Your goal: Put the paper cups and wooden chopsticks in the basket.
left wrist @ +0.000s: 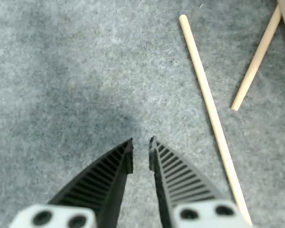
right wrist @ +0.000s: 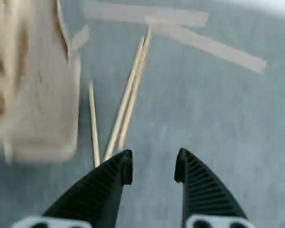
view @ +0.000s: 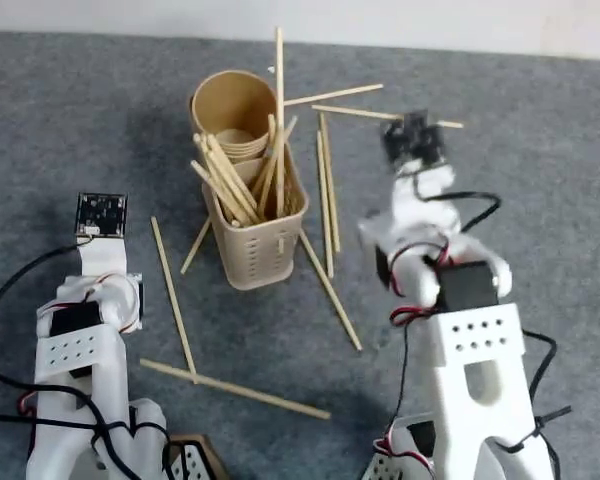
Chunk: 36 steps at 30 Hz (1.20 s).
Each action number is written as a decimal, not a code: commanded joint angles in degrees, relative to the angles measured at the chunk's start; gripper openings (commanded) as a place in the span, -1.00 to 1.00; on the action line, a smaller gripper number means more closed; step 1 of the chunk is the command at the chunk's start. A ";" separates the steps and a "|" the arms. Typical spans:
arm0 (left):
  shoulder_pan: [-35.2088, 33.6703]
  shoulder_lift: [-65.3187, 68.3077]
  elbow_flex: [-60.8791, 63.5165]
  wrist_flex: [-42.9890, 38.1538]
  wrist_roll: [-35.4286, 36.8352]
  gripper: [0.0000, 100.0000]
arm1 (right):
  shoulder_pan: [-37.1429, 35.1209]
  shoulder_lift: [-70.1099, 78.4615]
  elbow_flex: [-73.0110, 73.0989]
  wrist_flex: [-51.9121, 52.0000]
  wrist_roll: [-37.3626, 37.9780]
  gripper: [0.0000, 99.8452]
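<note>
High view: brown paper cups (view: 230, 105) sit in the beige slotted basket (view: 250, 255), pale wooden chopsticks (view: 172, 297) litter the grey carpet (view: 560, 150), so the right gripper (right wrist: 153, 168) hovers part-open near some, the left gripper (left wrist: 140, 154) barely parted, both empty.

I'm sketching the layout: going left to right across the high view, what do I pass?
left arm → single chopstick → basket → pair of chopsticks → right arm

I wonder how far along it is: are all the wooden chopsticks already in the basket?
No, several chopsticks lie loose on the grey table around the basket.
</note>
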 commanded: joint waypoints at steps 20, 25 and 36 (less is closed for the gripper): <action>2.95 -1.01 -7.69 -1.93 2.73 -0.80 | -6.64 3.30 21.93 -54.46 -7.03 -0.67; 9.10 -1.01 -9.19 -9.49 3.25 -0.80 | -10.15 20.35 19.30 -66.68 -7.47 -0.77; 14.02 -1.01 -10.33 -10.37 -2.02 -0.80 | -32.84 33.19 12.26 -67.91 -7.56 -0.77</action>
